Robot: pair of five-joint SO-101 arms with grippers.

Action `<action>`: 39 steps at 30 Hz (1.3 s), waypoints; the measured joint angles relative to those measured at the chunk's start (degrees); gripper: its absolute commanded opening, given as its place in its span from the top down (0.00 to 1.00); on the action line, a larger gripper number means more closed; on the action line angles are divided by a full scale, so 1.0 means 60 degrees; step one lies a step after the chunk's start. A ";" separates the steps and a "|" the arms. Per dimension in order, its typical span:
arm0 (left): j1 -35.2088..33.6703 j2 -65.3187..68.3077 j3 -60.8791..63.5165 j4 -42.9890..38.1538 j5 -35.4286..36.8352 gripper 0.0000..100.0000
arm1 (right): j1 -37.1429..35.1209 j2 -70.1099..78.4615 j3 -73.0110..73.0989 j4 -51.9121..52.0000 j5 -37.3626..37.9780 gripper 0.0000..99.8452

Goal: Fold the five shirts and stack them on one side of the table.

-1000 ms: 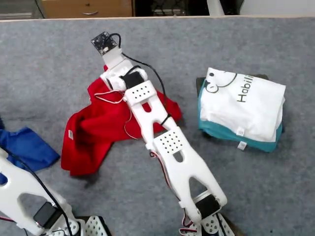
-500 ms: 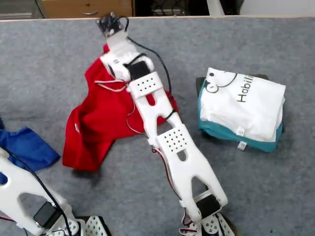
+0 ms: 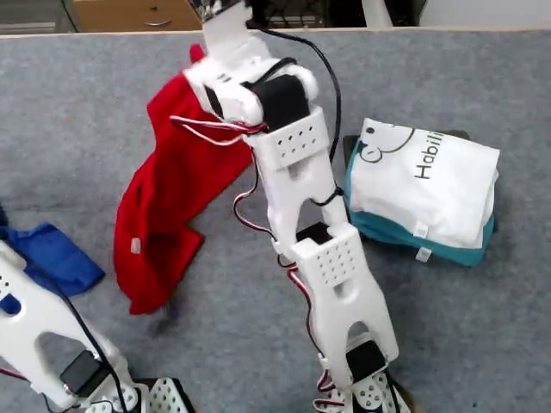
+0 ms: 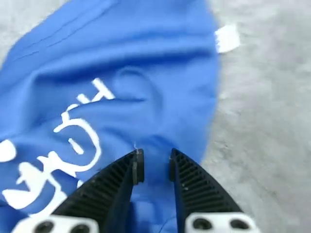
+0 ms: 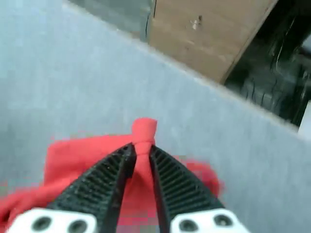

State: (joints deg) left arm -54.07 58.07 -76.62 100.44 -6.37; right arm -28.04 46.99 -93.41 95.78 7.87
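Note:
A red shirt [image 3: 168, 198] hangs from my right gripper [image 5: 141, 149], which is shut on a pinched fold of it high over the table's far side; the cloth trails down to the grey table [image 3: 95, 103]. The right arm [image 3: 297, 163] stretches up the middle of the high view. A blue shirt [image 3: 52, 256] with white print lies crumpled at the table's left edge. In the left wrist view my left gripper [image 4: 152, 160] hovers just over the blue shirt [image 4: 121, 82], its fingers a narrow gap apart with nothing between them.
A stack of folded shirts [image 3: 426, 194], white on top of teal, sits on the right side of the table. A wooden cabinet [image 3: 146, 13] stands beyond the far edge. The left arm's base [image 3: 43, 335] is at the bottom left.
My right gripper has lifted the red shirt up and toward the far edge; the shirt now hangs stretched instead of lying spread. The left arm has shifted slightly.

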 measured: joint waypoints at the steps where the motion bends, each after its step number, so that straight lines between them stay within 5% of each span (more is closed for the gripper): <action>1: 0.0073 -0.0337 0.0132 0.0000 -0.0205 0.88 | 0.0059 0.0000 0.0000 0.0410 0.0000 0.98; 7: 0.0601 -0.3267 0.2139 0.0015 -0.1700 0.88 | 0.1055 0.0513 0.0967 0.0249 0.0015 0.98; 14: 0.1333 -0.8220 0.7267 0.0015 -0.3341 0.83 | 0.1861 0.3136 0.1128 -0.2315 0.0015 0.98; 25: 0.5172 -1.5326 1.6190 0.0015 -0.7121 0.83 | 0.1905 0.6154 0.0000 -0.4044 -0.0029 0.98; 33: 0.9201 -1.5370 1.7421 -0.0659 -0.6066 0.79 | 0.2212 0.6168 -0.0029 -0.4000 -0.0293 0.98; 39: 1.0242 -1.3348 1.7641 -0.1480 -0.3868 0.80 | 0.2286 0.6168 -0.0029 -0.4278 -0.0777 0.98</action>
State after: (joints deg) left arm 7.38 -22.02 29.23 91.56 -29.58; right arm -14.33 84.00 -93.58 70.11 3.21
